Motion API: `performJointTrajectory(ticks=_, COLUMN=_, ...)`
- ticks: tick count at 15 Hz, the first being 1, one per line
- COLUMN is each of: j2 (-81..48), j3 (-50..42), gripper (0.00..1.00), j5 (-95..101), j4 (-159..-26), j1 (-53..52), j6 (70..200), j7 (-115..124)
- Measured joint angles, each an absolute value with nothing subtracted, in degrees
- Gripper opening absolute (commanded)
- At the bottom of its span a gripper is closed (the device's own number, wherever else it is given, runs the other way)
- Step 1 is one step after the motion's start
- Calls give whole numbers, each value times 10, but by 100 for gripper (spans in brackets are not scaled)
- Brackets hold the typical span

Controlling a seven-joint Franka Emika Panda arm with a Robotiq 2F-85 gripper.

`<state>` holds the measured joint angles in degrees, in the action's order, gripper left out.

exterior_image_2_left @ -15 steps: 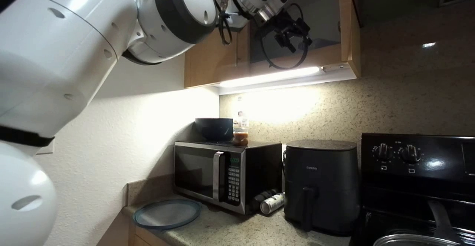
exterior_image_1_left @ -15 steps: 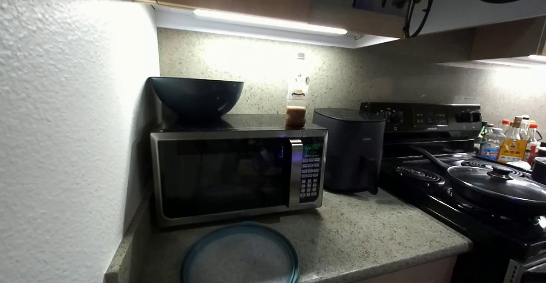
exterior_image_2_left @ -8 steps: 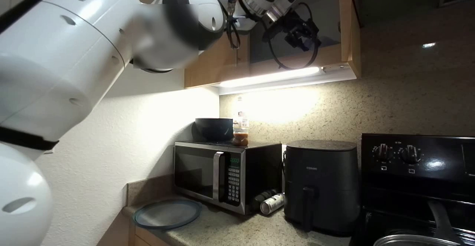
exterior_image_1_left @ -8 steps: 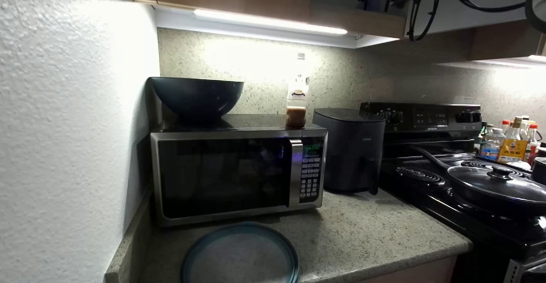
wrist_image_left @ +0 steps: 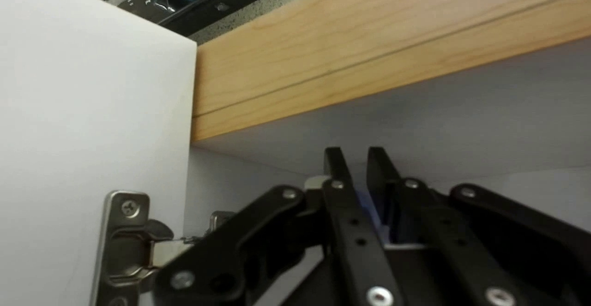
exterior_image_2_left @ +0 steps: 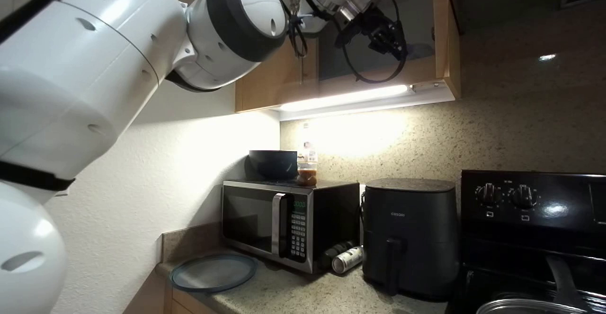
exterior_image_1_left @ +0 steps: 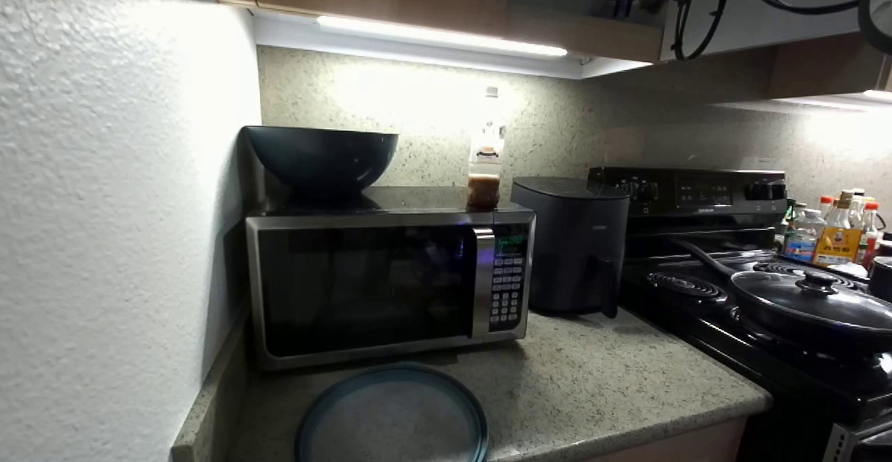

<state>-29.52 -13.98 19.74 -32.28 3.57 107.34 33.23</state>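
My gripper [wrist_image_left: 356, 153] reaches inside an upper cabinet whose door [wrist_image_left: 92, 112] stands swung aside. In the wrist view its dark fingers [wrist_image_left: 337, 167] are near each other, a narrow gap between them. A bluish-purple surface [wrist_image_left: 367, 204] shows through this gap, mostly covered by the fingers. Whether they press on it cannot be made out. Grey cabinet lining appears beyond the fingertips. In an exterior view the gripper [exterior_image_1_left: 625, 2] has a purple strip between its fingers. Elsewhere the gripper [exterior_image_2_left: 387, 41] looks dark and blurred, beside a greyish thing [exterior_image_2_left: 420, 50] in the cabinet.
The wooden cabinet edge [wrist_image_left: 323, 66] and a metal hinge [wrist_image_left: 129, 250] lie close to the gripper. Below are a microwave [exterior_image_1_left: 376, 288] bearing a dark bowl [exterior_image_1_left: 320, 159] and a bottle [exterior_image_1_left: 484, 187], an air fryer [exterior_image_2_left: 411, 238], a round lid [exterior_image_1_left: 397, 413] and a stove [exterior_image_1_left: 697, 274].
The jaws have drawn much closer together around the purple area. Over the second the gripper has shifted a little to the right in both exterior views; the things on the counter stay put.
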Motion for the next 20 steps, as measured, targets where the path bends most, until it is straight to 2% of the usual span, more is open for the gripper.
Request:
performJointTrajectory(ticks=9, j2=-223, j3=-161, gripper=0, j5=194, j4=-322, j1=47, j6=1035, j7=336)
performJointTrajectory(ticks=10, j2=-218, j3=-161, gripper=26, j5=193, j4=-323, j1=51, j6=1031, j7=336)
performJointTrajectory(ticks=11, j2=-214, j3=-161, gripper=3, j5=192, j4=-323, j1=53, j6=1027, j7=336)
performJointTrajectory(ticks=15, j2=-210, j3=-161, gripper=26, j5=192, j4=-324, j1=58, j6=1013, j7=336)
performJointTrajectory(ticks=16, j2=-210, j3=-161, gripper=51, j5=192, j4=-325, j1=58, j6=1013, j7=336)
performJointTrajectory(ticks=17, j2=-210, j3=-161, gripper=52, j5=192, j4=-325, j1=58, j6=1013, j7=336)
performJointTrajectory(ticks=18, j2=-211, j3=-161, gripper=58, j5=192, j4=-324, j1=58, j6=1013, j7=336)
performJointTrajectory(ticks=19, j2=-212, j3=-161, gripper=38, j5=192, j4=-324, j1=57, j6=1014, j7=336)
performJointTrajectory(ticks=20, j2=-214, j3=-161, gripper=45, j5=193, j4=-323, j1=56, j6=1015, j7=336)
